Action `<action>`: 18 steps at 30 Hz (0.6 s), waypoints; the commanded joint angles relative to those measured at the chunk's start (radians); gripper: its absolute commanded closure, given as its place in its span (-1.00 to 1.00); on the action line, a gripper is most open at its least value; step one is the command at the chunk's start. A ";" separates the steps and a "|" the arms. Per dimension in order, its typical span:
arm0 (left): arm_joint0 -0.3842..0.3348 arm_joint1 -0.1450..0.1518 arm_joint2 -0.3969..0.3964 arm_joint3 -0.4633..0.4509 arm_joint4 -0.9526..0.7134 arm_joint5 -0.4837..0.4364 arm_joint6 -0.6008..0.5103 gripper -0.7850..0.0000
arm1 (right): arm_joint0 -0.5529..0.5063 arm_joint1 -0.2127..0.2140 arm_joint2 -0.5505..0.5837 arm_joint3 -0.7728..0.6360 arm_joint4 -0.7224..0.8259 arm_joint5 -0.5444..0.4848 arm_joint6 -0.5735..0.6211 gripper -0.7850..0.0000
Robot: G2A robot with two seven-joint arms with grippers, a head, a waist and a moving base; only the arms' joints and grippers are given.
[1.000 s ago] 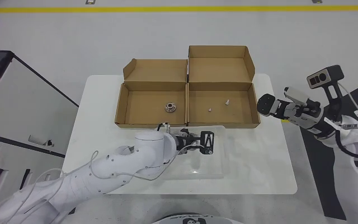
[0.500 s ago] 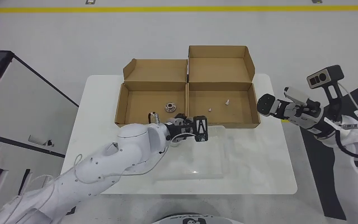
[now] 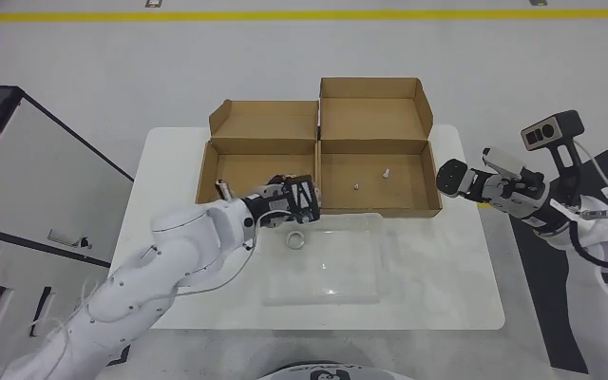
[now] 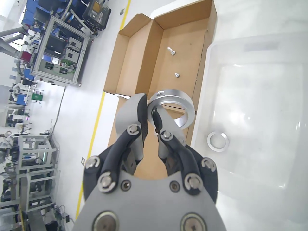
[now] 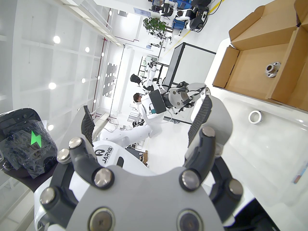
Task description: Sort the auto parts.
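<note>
My left gripper is shut on the rim of a silver metal ring, held above the near wall of the left cardboard box, close to the divide between the boxes. A second, smaller ring lies in the clear plastic tray. A flanged metal part sits in the left box. Two small bolts lie in the right box. My right gripper hangs open with nothing in it, off the right box's right end.
Both boxes stand side by side at the back of the white table, lids folded back. The tray lies directly in front of them. A dark-framed cabinet stands to the left of the table.
My left gripper has carried the ring from over the tray back and left to the left box's near wall, uncovering the smaller ring in the tray. The right arm has not moved.
</note>
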 commanded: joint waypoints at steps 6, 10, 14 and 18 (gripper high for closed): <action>0.083 0.012 -0.130 -0.007 -0.095 0.011 0.132 1.00 | 0.000 0.000 0.000 0.000 0.000 0.000 0.000 -1.00; 0.124 0.016 -0.194 -0.002 -0.162 0.012 0.213 1.00 | 0.000 0.000 0.000 0.000 0.000 0.000 0.000 -1.00; 0.161 0.018 -0.250 0.011 -0.238 0.006 0.286 1.00 | 0.000 0.000 0.000 0.000 0.000 0.000 0.000 -1.00; 0.184 0.018 -0.298 0.020 -0.311 -0.006 0.354 1.00 | 0.000 0.000 0.000 0.000 0.000 0.000 0.000 -1.00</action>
